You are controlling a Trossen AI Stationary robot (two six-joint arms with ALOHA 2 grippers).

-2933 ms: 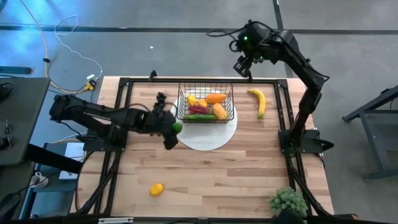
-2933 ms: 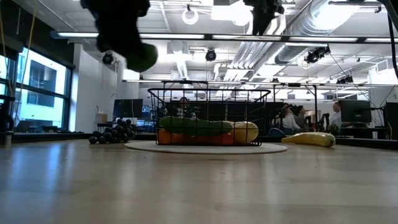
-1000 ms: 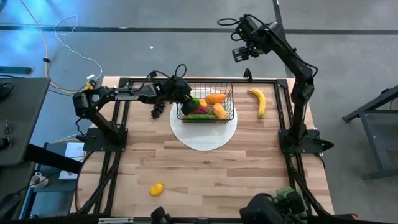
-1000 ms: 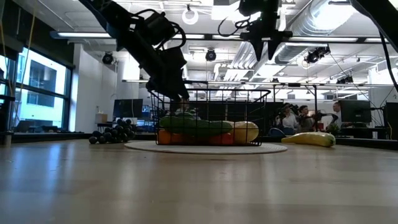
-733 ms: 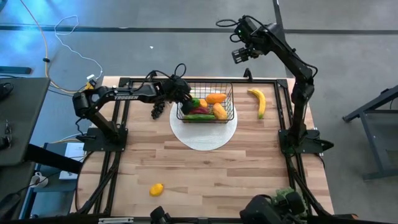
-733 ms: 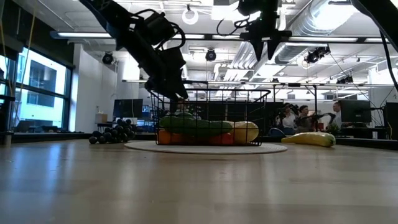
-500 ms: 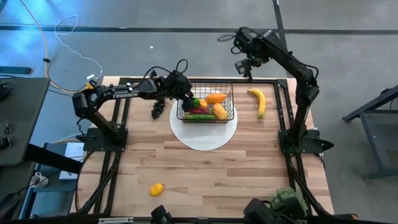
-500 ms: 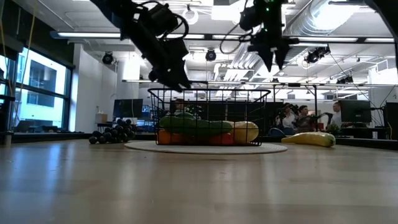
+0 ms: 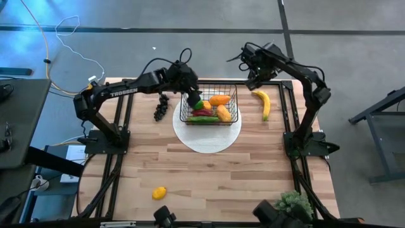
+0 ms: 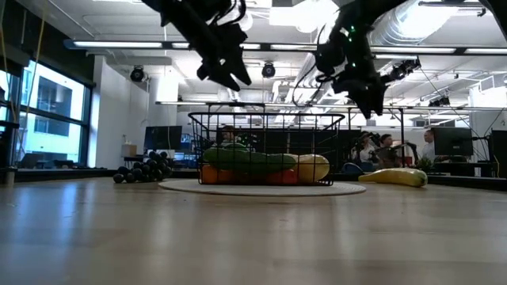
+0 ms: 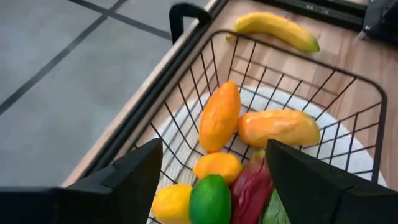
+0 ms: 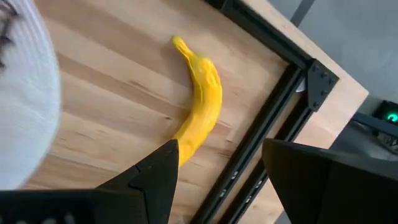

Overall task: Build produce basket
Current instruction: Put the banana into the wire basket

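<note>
Two arms on the move: the left gripper has let its lime go and lifts off the basket, fingers spread, empty. The right gripper, open too, swings down toward the banana. Basket's on the white disc, brimming with orange, red, green.

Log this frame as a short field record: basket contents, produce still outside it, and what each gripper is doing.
basket: on the white disc, holding a lime, orange, yellow and red pieces
banana: on the table, right of the basket
grapes: on the table, left of the basket
lemon: near the table's front edge
left gripper: open, empty, above the basket's left end
right gripper: open, empty, above the banana's far end
</note>
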